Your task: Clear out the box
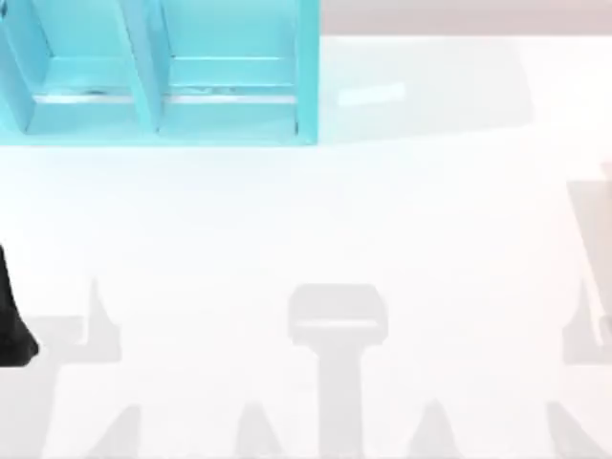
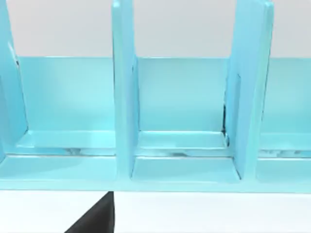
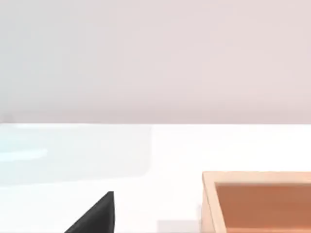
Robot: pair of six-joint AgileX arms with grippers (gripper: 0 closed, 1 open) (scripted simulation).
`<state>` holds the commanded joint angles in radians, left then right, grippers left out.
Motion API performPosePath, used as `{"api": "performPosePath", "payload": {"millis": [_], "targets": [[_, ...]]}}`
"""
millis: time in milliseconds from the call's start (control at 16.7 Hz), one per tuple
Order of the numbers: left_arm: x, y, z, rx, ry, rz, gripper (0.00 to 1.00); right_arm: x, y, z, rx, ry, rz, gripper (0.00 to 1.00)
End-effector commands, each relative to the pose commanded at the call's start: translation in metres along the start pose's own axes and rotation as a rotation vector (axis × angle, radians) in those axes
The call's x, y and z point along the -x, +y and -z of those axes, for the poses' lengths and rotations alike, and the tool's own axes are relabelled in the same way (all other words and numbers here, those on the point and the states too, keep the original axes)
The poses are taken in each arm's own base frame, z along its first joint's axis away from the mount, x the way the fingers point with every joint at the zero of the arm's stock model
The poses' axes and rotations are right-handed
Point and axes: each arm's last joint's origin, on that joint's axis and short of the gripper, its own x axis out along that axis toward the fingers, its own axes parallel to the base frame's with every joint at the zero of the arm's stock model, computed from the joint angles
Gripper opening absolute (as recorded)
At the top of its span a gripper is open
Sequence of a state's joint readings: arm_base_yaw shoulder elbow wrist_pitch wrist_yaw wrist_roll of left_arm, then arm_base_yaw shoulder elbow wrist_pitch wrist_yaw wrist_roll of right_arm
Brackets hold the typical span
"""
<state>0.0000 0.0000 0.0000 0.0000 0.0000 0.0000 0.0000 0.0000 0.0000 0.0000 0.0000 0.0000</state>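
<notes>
Black and matte, a wedge of my left gripper [image 2: 95,216] juts into the left wrist view just in front of the turquoise shelf unit [image 2: 180,145]; whether its fingers are apart or together I cannot tell. A like black wedge of my right gripper [image 3: 95,216] shows in the right wrist view, near the wooden box [image 3: 257,199], and here too I cannot tell how the fingers stand.

From above, my left arm [image 1: 14,325] is a dark shape at the table's left edge, well in front of the shelf unit [image 1: 163,76], which stands at the back left of the white table [image 1: 382,220].

The shelf unit is glossy, smooth turquoise, built of flat panels: upright dividers split it into open bays with a low lip along the front and a plain back wall.

The box, off to the right of the shelf unit, is pale wood at the rim with a warmer orange-brown inside, square-cornered and open-topped. What lies inside it I cannot tell.

Grey shadows lie soft across the tabletop in front of the shelf unit.
</notes>
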Motion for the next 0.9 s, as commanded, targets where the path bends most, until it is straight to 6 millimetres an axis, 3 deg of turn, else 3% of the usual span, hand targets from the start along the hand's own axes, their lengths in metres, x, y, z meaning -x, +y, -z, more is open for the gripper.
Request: {"api": "performPosePath", "payload": {"millis": [240, 540, 720, 900], "targets": [[0.000, 0.000, 0.000, 0.000, 0.000, 0.000, 1.00, 0.000, -0.002, -0.005, 0.014, 0.032, 0.017, 1.00], [0.000, 0.000, 0.000, 0.000, 0.000, 0.000, 1.00, -0.009, -0.013, -0.045, 0.093, 0.284, 0.105, 1.00], [0.000, 0.000, 0.000, 0.000, 0.000, 0.000, 1.00, -0.031, -0.027, -0.068, 0.131, 0.569, 0.147, 1.00], [0.000, 0.000, 0.000, 0.000, 0.000, 0.000, 1.00, -0.065, -0.050, -0.079, 0.133, 0.899, 0.152, 1.00]]}}
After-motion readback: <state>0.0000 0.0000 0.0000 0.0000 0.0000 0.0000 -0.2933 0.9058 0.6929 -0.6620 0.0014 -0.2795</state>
